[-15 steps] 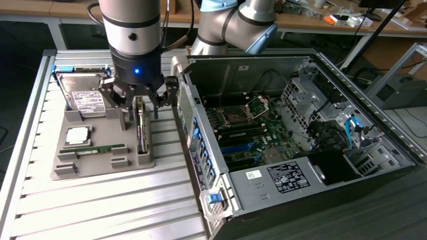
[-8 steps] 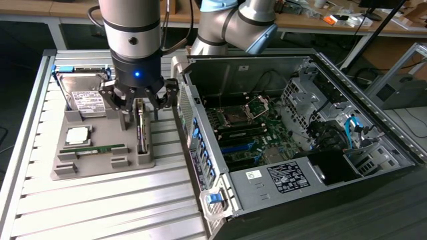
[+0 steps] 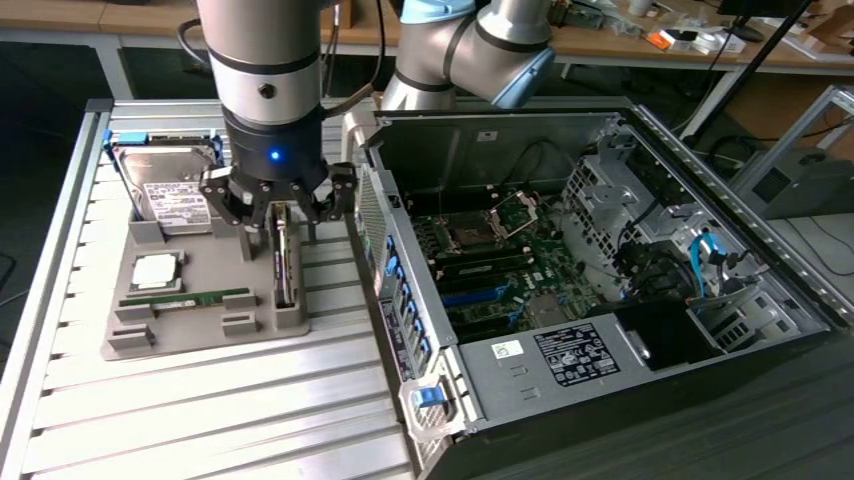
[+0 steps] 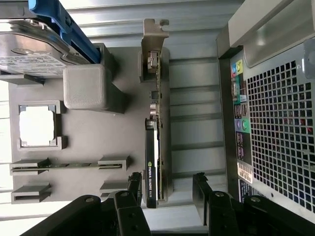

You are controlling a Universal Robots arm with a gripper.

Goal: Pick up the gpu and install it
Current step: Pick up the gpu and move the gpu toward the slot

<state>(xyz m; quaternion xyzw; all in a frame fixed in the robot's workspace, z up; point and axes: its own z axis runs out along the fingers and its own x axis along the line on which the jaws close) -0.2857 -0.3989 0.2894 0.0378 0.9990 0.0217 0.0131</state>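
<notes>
While the black gripper [image 3: 280, 232] [image 4: 167, 189] hangs over the grey plastic parts fixture [image 3: 200, 335] [image 4: 123, 128], its jaws are spread wide and grasp nothing. One of its fingers [image 4: 134, 184] stands on each side of the gpu, a thin dark card with a silvery metal bracket [image 3: 283, 270] [image 4: 156, 113]. In the wrist view one finger is just beside the card and the other is clearly apart from it.

The gpu stands on its long edge in a slot along the fixture's edge nearest the open dark computer case [image 3: 534, 150] [image 4: 280, 123]. A strip of bare slatted aluminium table [image 3: 200, 410] [image 4: 192, 132] lies between that edge and the case's perforated rear wall. The case lies with its open side up, and the green motherboard [image 3: 494, 270] is exposed inside.

On the fixture's far side from the case lie a boxy silver hard drive with a white label [image 3: 174, 195] [image 4: 29, 54], a square pale processor chip [image 3: 156, 268] [image 4: 37, 126] and a narrow green memory stick [image 3: 187, 297] [image 4: 64, 166].

A black strip on the gpu carries the NVIDIA mark and the word QUADRO. The print on the hard drive's label and on the case's stickers is too small to read.
</notes>
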